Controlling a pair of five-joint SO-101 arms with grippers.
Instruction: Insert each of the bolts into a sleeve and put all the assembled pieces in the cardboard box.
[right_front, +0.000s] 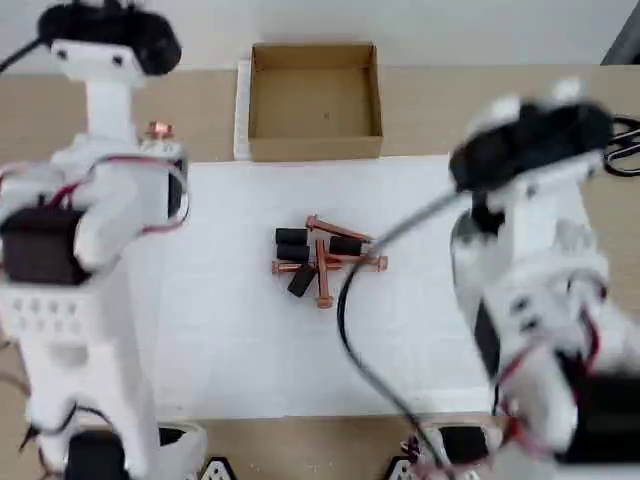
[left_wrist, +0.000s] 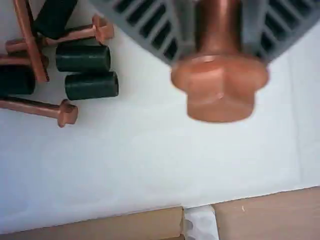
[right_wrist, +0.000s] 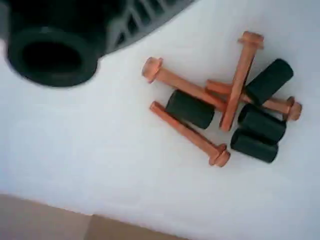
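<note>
My left gripper (left_wrist: 220, 22) is shut on the shaft of a copper bolt (left_wrist: 219, 85), whose hex head points at the camera. In the high view this bolt (right_front: 158, 130) shows at the left arm's tip, above the mat's far left corner. A black sleeve (right_wrist: 52, 59) sits in my right gripper (right_wrist: 60, 25), which is shut on it, its bore facing the camera. Several loose copper bolts (right_front: 322, 270) and black sleeves (right_front: 292, 237) lie piled at the mat's middle. The same pile shows in both wrist views, with bolts (right_wrist: 190, 132) crossing sleeves (right_wrist: 190, 108). The cardboard box (right_front: 315, 148) stands open at the far edge.
A white mat (right_front: 250, 340) covers the wooden table (right_front: 420, 110) between the two arms. The right arm (right_front: 530, 150) hangs over the mat's right side, trailing a black cable (right_front: 360, 350). A dark object (right_front: 625, 145) lies at the table's right edge.
</note>
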